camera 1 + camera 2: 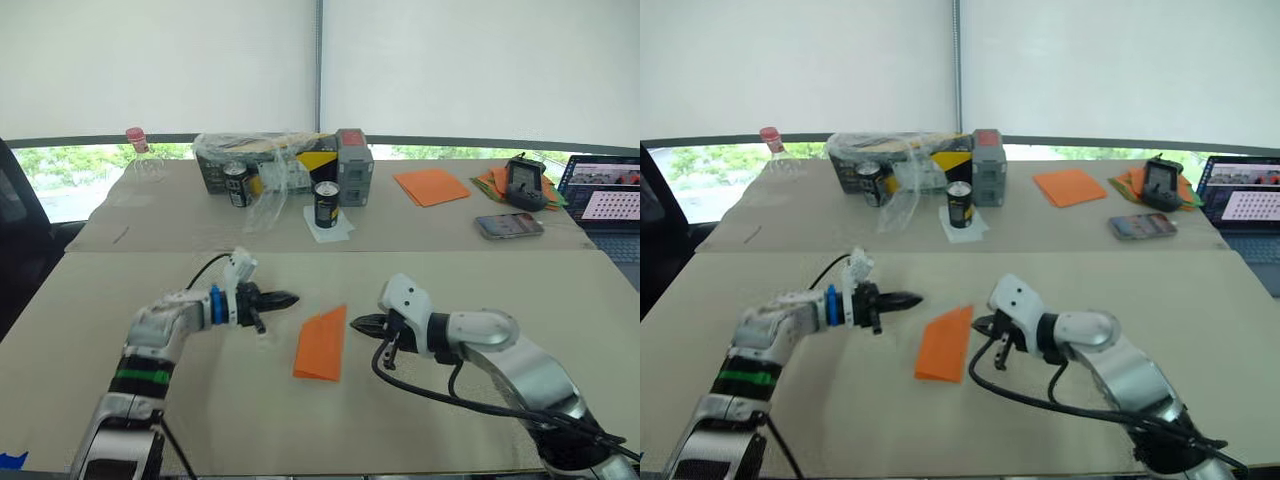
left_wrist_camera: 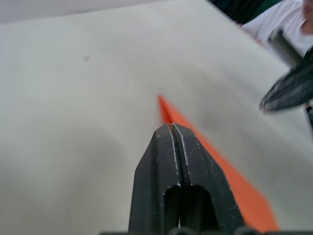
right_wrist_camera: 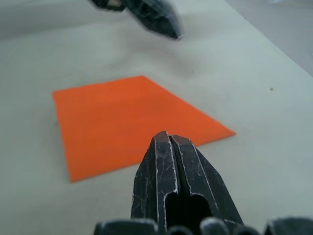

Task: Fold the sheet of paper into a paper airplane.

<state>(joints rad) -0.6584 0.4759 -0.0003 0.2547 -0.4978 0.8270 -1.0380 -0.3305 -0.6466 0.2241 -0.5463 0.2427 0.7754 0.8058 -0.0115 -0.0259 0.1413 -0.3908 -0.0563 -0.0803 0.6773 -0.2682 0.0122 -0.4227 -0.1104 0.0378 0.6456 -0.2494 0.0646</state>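
One wide bench (image 1: 300, 420) carries everything here, and the folded sheet of paper (image 1: 321, 344) lies flat on it between the two end effectors. The sheet, a narrow orange wedge by now, has its long axis running away from the robot, pointed corner at the far end. From the left end effector (image 1: 288, 299) it lies to the right and slightly nearer the robot; from the right end effector (image 1: 358, 322) it lies just to the left, its right edge close to the tips. The right one looks the nearer of the two, so I judge it better placed to press or pinch that edge for the next crease. Both end effectors are clenched and hold nothing, the fingers pressed tip to tip in each wrist view. Neither touches the paper. It is not yet a finished airplane.
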